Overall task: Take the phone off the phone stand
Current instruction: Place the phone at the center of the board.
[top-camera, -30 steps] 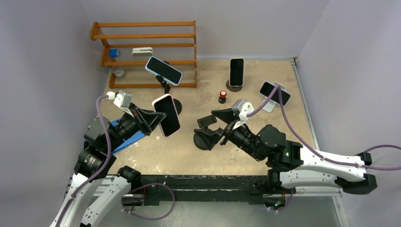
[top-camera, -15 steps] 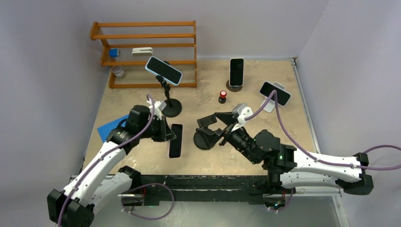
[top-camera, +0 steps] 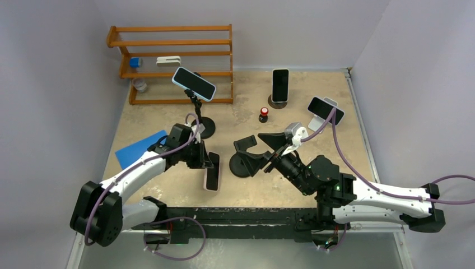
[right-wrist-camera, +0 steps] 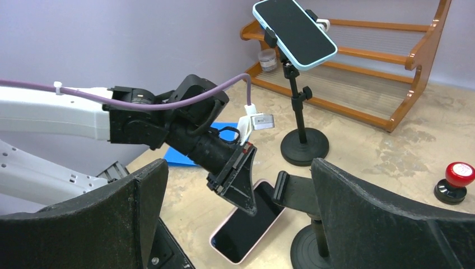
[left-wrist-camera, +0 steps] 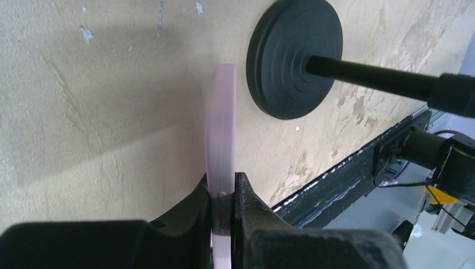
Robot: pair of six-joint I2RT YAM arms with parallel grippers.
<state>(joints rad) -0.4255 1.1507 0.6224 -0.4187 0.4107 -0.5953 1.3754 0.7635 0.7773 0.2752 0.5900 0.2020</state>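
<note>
The left end effector (top-camera: pixel 208 162) clamps the pink phone (top-camera: pixel 212 175) — clear of the stand (top-camera: pixel 242 166), just left of its base, long axis toward the counter's (top-camera: pixel 319 84) near edge; the right end effector (top-camera: pixel 266 151) gapes empty beside the stand.

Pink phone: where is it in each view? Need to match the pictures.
Top external: pink phone sits low, left of centre, held by the left gripper.
Left wrist: edge-on pink strip at centre, rising from between the fingers.
Right wrist: bottom centre, screen up.
Shared landmark: the empty stand's round black base, right beside the phone in all three.
</note>
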